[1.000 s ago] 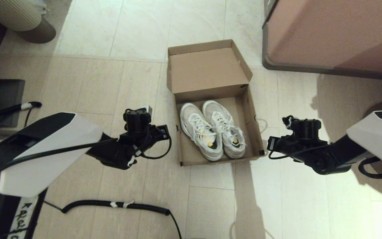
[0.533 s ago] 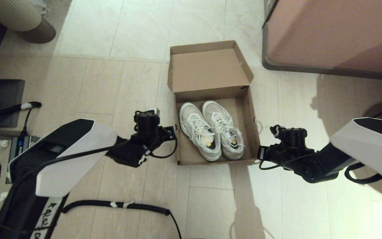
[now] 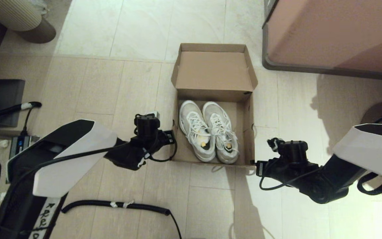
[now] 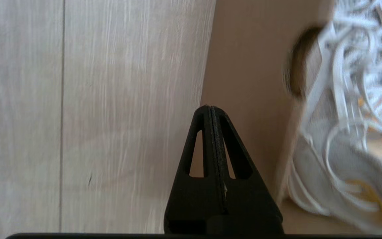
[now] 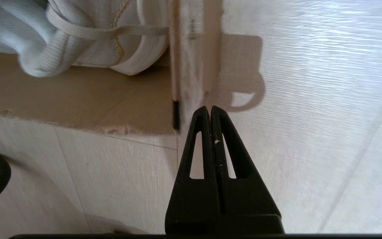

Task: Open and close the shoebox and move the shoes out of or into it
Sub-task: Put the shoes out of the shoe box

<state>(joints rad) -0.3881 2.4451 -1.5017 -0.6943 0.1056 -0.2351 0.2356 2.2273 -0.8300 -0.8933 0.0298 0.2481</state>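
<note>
The pale wood-look plank floor [image 3: 134, 86] carries everything, and the large pinkish-brown cabinet [image 3: 333, 33] stands on it far ahead of the right tool, well apart from both arms. The squarish plain brown cardboard shoebox [image 3: 248, 132] sits on the floor between the two tools, its hinged flap lid [image 3: 214, 71] thrown back on the far side, beyond both tools. No brand, label or print can be read on the cardboard. A black marking shows at the near right corner [image 5: 176, 114] of the box, just beside the right tool's tip.

The pair of white lace-up mesh sneakers [image 3: 208, 131] with thick off-white soles lies side by side inside the box, toes toward the lid, heels toward the near wall. Yellowish insoles show in their openings. The sneakers lie between the two tools, closer to the left one.

The left tool [image 4: 211, 108] hangs just outside the box's left wall, its tip over the wall's edge. Its two black fingers are pressed flat together and hold nothing. The right tool [image 5: 210, 108] hovers at the near right corner of the box, just outside it, over the floor. Its fingers too are pressed together with nothing between them.

A black ribbed cable [image 3: 118, 206] lies on the floor behind the left tool, wrapped with white tape. Handwritten black letters on a white strip [image 3: 43, 219] on the left arm's base are only partly legible.
</note>
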